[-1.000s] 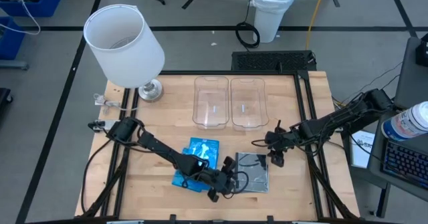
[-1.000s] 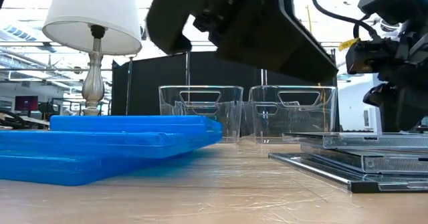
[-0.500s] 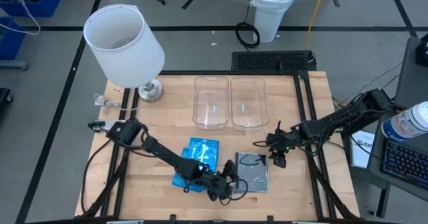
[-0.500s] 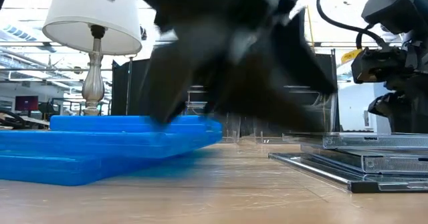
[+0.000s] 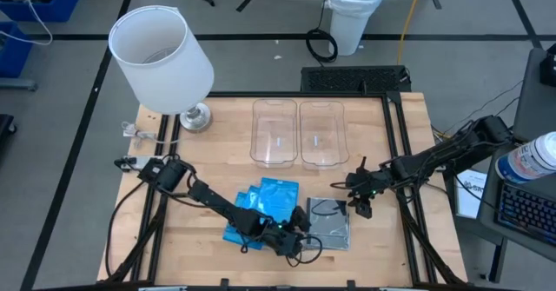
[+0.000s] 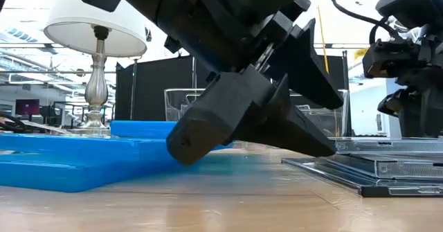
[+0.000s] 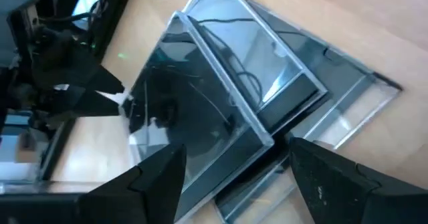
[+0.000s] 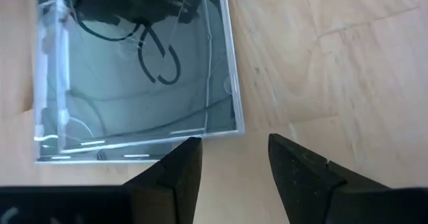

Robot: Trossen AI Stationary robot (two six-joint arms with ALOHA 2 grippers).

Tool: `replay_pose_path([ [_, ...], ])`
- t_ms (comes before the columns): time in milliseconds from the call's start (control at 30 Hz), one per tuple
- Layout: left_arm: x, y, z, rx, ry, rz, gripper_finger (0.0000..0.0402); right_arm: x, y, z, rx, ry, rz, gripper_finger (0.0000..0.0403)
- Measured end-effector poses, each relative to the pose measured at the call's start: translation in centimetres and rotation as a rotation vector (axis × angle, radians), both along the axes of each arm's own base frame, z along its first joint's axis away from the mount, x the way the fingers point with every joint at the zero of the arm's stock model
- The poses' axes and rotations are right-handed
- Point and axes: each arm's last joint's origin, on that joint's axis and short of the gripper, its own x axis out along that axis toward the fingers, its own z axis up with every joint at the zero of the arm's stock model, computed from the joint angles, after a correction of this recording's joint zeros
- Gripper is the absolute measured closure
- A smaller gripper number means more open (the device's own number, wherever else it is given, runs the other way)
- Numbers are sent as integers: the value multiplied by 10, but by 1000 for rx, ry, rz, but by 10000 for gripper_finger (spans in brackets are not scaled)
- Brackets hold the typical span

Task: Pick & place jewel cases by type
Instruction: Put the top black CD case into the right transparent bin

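Left tool (image 5: 295, 241) sits low, fingers spread wide and empty, at the gap between the blue jewel cases (image 5: 265, 206) and the clear grey jewel cases (image 5: 328, 222), likely lining up on the grey stack's edge. Right tool (image 5: 360, 201), part open and empty, hovers off the stack's 2 o'clock corner. Both bins (image 5: 298, 133) stand at 12 o'clock on the tabletop (image 5: 217, 139); lamp (image 5: 162, 61) at 10, clear of the path.

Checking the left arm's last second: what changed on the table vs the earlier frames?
The left gripper came lower at the table's near edge, jaws now open and empty beside the dark cases. The top blue case slid toward the dark cases. Unchanged: the right gripper, open above the dark cases' far corner, and the lamp.
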Motion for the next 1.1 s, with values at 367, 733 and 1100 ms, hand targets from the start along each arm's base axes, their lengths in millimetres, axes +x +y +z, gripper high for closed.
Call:
replay_pose_path([
  [367, -4, -2, 3, 153, -65, 144, 138, 0, 0, 2, 13, -8, -15, 243],
  [733, -25, -35, 41, 49, -139, 57, 143, 0, 0, 2, 13, -8, -15, 243],
  [1100, -30, -12, 82, -369, -145, 267, 173, 2, 1, 4, 35, -37, 6, 243],
])
